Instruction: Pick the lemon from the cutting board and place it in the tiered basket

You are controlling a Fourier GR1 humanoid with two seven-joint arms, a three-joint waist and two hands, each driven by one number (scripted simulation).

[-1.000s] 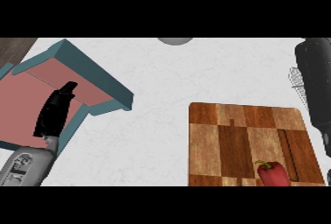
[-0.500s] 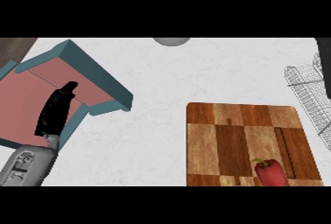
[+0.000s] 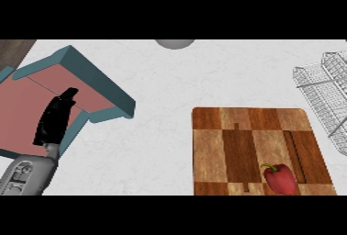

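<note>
Red pepper (no lemon shows) lies at cutting board near-right corner, long axis roughly near-far, stem away, well right of left hand, which is straight-fingered, empty, over teal tray; right hand out of view, wire basket far right

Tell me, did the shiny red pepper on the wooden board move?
No. The red bell pepper stays by the brown wooden cutting board's near right corner.

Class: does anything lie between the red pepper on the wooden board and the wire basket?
Nothing visible does. The red bell pepper sits at the right of the wooden cutting board; only white counter separates it from the wire tiered basket.
</note>
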